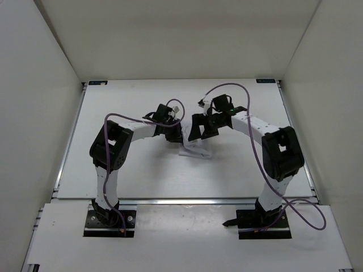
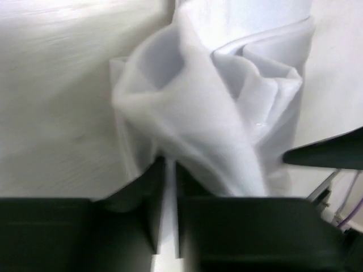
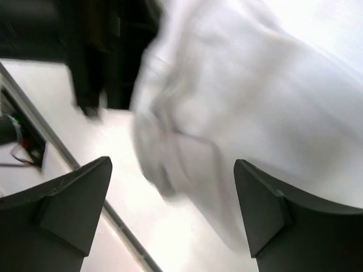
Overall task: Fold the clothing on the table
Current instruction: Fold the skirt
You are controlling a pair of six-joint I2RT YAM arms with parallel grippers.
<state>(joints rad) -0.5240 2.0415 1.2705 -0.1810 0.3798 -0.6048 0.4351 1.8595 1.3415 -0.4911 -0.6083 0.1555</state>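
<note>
Clothing (image 1: 195,151): crumpled heap on table (image 1: 125,175), just below centre of top view.
Left gripper (image 2: 169,226): nearly together, pinching a thin fold; heap directly ahead, upper frame.
Right gripper (image 3: 173,209): wide apart, holding nothing; heap ahead, upper right.
Nearer: left, in contact.

clothing (image 1: 195,151) on table (image 1: 130,175), near its middle

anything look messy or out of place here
Yes: the clothing sits in a crumpled, peaked heap on the table, not flat, pinched at one edge by the left gripper; the right gripper hangs open near it.
</note>
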